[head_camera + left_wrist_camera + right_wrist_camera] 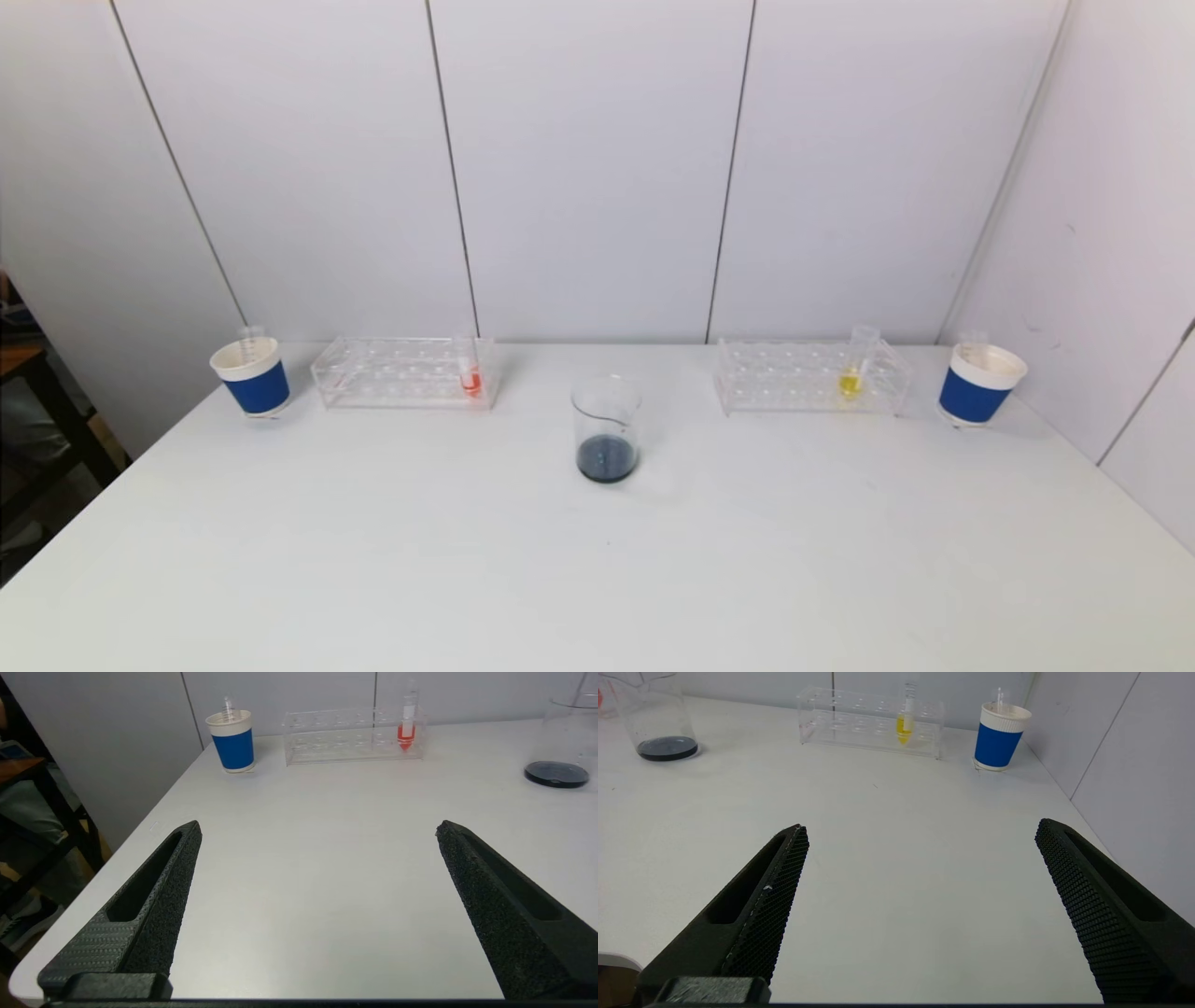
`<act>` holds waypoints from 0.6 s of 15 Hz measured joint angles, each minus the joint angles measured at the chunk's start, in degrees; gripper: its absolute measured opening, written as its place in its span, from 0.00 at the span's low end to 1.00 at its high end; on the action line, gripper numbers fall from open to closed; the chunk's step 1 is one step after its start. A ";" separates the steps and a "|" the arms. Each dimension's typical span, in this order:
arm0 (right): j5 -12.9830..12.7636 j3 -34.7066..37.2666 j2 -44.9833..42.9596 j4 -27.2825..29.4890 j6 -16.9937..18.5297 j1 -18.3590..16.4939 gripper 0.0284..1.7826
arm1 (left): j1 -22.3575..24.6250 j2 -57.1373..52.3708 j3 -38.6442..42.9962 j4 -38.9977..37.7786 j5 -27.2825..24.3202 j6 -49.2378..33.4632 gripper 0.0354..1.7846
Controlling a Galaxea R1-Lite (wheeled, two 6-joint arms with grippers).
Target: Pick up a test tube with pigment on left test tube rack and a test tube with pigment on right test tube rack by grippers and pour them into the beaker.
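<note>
A clear left rack (pixel 401 373) (pixel 345 737) holds one test tube with red pigment (pixel 470 376) (pixel 406 730) at its end nearest the beaker. The clear right rack (pixel 810 378) (pixel 871 721) holds a test tube with yellow pigment (pixel 851 377) (pixel 904 725). Between them stands a glass beaker (pixel 606 427) (pixel 560 737) (pixel 656 723) with dark liquid at its bottom. My left gripper (pixel 318 828) is open over bare table near the front left edge, nothing between its fingers. My right gripper (pixel 922 828) is open over bare table at the front right. Neither arm shows in the head view.
A blue and white paper cup (pixel 253 375) (pixel 232 739) with an empty tube stands left of the left rack. Another cup (pixel 977 383) (pixel 999 735) stands right of the right rack, close to the side wall (pixel 1134 765). The white table (pixel 597 579) meets a panelled back wall.
</note>
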 joint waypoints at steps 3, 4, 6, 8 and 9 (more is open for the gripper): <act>0.00 0.00 0.00 0.00 -0.02 0.00 0.99 | 0.00 0.00 1.60 0.93 -2.36 -2.43 0.99; 0.00 0.00 0.00 0.00 -0.02 0.00 0.99 | 0.00 0.00 1.80 0.93 -2.26 -3.04 0.99; 0.00 0.00 0.00 0.00 0.00 0.00 0.99 | 0.00 0.00 1.96 0.93 -2.05 -3.47 0.99; -0.02 0.00 0.00 0.00 -0.02 0.00 0.99 | 0.00 0.00 1.99 0.93 -2.04 -3.45 0.99; 0.00 0.00 0.00 0.00 -0.02 0.00 0.99 | 0.00 0.00 2.01 0.93 -2.01 -3.45 0.99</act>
